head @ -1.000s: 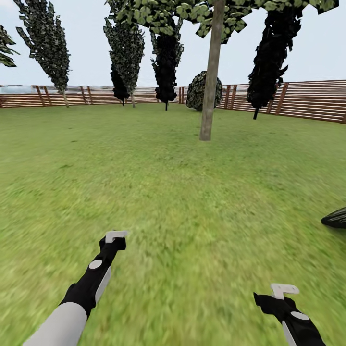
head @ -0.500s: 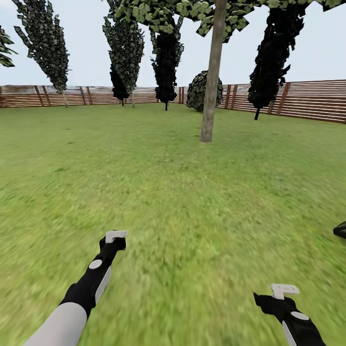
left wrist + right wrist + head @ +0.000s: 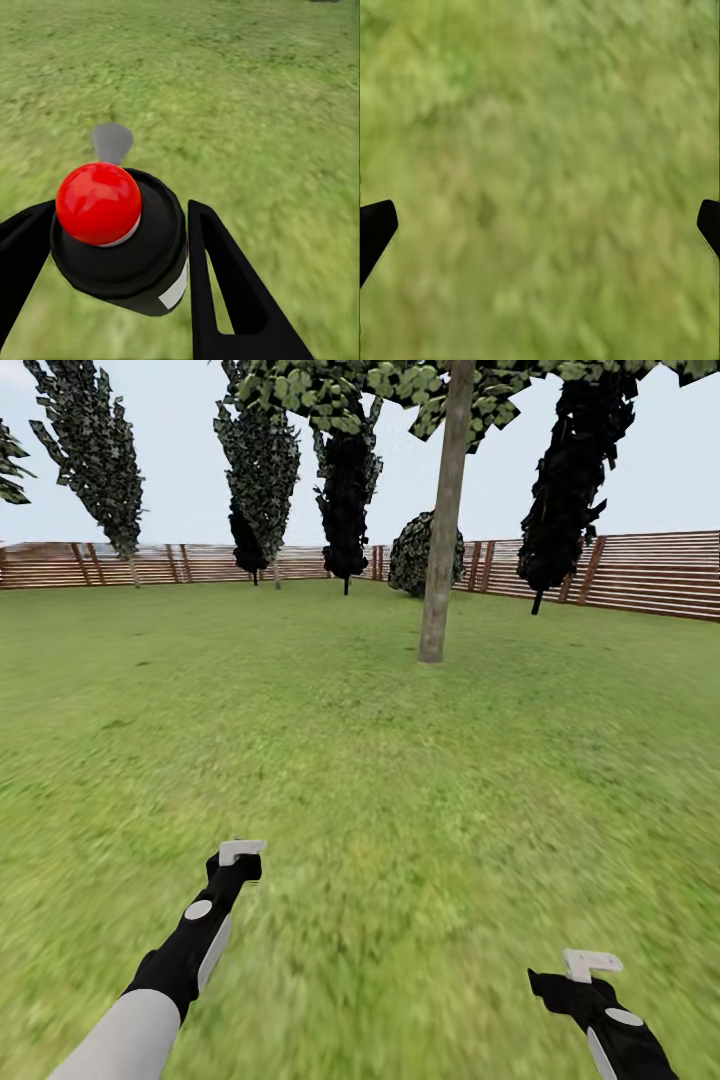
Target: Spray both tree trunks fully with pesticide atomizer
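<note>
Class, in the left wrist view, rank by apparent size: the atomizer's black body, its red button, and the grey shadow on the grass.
1. Black body, largest.
2. Red button.
3. Grey shadow, smallest, though it lies farther from the camera, so true sizes stay unsure.

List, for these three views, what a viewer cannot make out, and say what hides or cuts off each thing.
- Pesticide atomizer, left wrist view: the lower body is hidden behind its own black cap and the left gripper.
- Tree trunk, head view: the upper part is cut off by the top edge.
- Right gripper, right wrist view: both sides cut off all but the fingertips.
- Grass, right wrist view: blurred, with no detail.
</note>
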